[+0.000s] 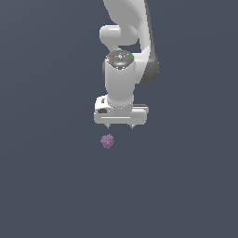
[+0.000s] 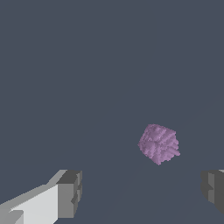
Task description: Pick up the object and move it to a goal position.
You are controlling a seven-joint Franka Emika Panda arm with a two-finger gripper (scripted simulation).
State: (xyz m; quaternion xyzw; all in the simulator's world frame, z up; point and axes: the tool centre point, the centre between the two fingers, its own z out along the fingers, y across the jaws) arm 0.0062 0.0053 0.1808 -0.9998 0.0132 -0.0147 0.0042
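From where I stand, the pincer hangs pointing straight down, its two short fingertips spread wide apart with nothing between them. It grips nothing. In the wrist view the same spread shows plainly: one grey finger pad sits at one edge of the picture and the other pad at the opposite edge, with bare floor showing across the gap.

The fingers stick out from a broad white hand block, which carries a small dark marking on the side toward the exterior view's left. Above the block rises a stout white wrist cylinder, capped by a dark round disc with tiny coloured dots. Behind and above that, the rest of the white arm runs up out of the picture, with a grey joint showing on the exterior view's right.

The object, a small purple bumpy lump, lies just below the pincer, apart from it and touching neither finger. It sits nearly under the fingertip on the exterior view's left rather than under the middle of the gap. In the wrist view the object appears off-centre, closer to one pad than the other, and is much narrower than the spread of the fingers.

Everything rests against a plain dark blue-grey ground.
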